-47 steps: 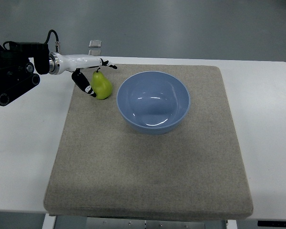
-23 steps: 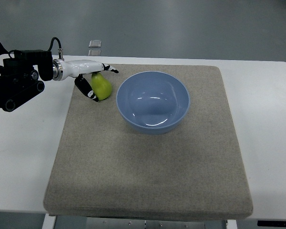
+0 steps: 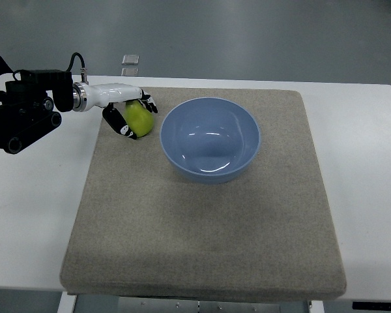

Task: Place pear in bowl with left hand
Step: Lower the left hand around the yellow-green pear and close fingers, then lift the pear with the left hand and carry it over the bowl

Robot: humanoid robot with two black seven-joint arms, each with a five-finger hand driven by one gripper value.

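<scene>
Closing around the pear [image 3: 138,117], the left hand [image 3: 131,115] is being seen at the far left corner of the grey mat [image 3: 202,235], with its arm coming in from the left edge over the white worktop [image 3: 32,208]. The fingers [image 3: 124,126] are being curled about the fruit: 1 dark-tipped digit is being pressed along its near-left side, and others are being wrapped over its far side, so the pear is being pinched between them. The pear is not yet being lifted clear of the mat but is still resting on it.

The pear is being held just beside the blue bowl [image 3: 210,139], off its far-left rim, apart from it by a narrow strip of mat. The stem cannot be made out, so the fruit's long axis is being left unjudged.

The relation that matters is being read as this: the bowl is lying to the right of the hand and slightly nearer, with its rim standing between the pear and the hollow. The coming move is therefore being judged as a lift over that rim, then a short carry rightward, before release above the bowl's middle. The right hand is not being shown.
</scene>
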